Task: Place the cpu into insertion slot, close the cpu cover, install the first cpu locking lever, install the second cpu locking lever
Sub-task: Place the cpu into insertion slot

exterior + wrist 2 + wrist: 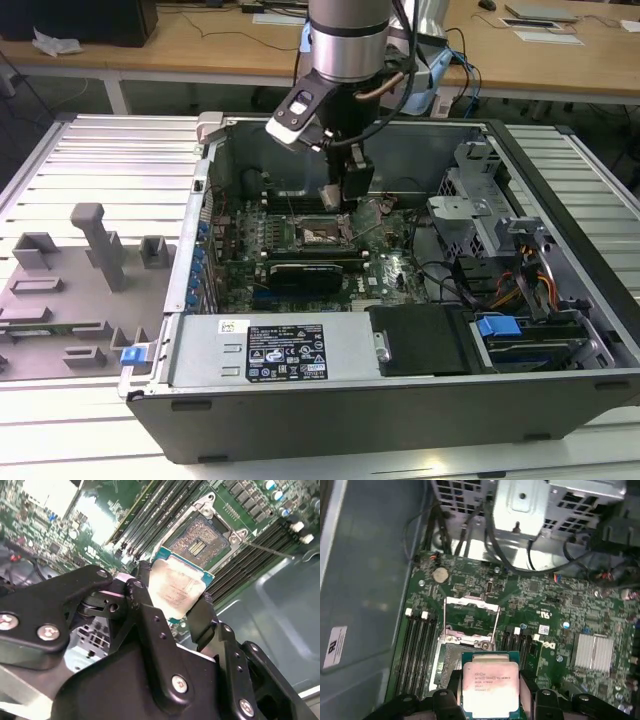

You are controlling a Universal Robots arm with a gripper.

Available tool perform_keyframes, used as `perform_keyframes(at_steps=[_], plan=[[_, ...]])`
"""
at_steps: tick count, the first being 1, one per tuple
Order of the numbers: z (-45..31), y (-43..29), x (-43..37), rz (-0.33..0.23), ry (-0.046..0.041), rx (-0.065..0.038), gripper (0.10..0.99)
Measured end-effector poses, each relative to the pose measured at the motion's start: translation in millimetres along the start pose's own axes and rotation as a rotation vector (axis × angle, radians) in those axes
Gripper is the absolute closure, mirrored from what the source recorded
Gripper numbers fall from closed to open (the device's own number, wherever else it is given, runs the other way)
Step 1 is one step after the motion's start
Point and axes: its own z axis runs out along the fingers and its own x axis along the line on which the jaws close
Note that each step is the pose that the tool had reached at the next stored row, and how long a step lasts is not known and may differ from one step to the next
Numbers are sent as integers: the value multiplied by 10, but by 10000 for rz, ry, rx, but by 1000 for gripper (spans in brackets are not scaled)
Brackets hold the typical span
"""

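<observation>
Holding the cpu [177,592] pinched in the tool [173,590], just above the insertion slot [197,540].
Clamping two opposite edges of the chip between fingers [452,695] closed to its width. Presenting its dull metal top to both wrist views; being square, showing no long axis. Hovering apart from the slot, near the raised cpu cover [470,601]. Hiding the slot's nearer part in the first wrist view; hard to judge for tilt in the exterior view.
</observation>
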Motion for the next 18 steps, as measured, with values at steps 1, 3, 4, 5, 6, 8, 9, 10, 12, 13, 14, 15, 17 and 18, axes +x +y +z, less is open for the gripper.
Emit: perform_keyframes(at_steps=[1, 3, 4, 5, 6, 8, 9, 10, 12, 13, 14, 15, 17, 18], plan=[[7, -1, 0, 174, -14, -2, 545], [49, -4, 0, 811, -69, -6, 545], [80, -7, 0, 1094, -92, -8, 545], [124, -10, 0, 1177, -99, -9, 545], [162, -14, 1, 1178, -100, -7, 545], [220, -18, 2, 1178, -100, -5, 545], [251, -21, 3, 1178, -99, -2, 545], [271, -22, 3, 1178, -99, -1, 545], [322, -26, 10, 1180, -99, 3, 545], [340, -27, 12, 1179, -99, 4, 545], [362, -29, 17, 1179, -99, 5, 545], [396, -30, 35, 1178, -100, 6, 545], [423, -33, 65, 1178, -99, 5, 545], [437, -36, 84, 1178, -100, 6, 545]])
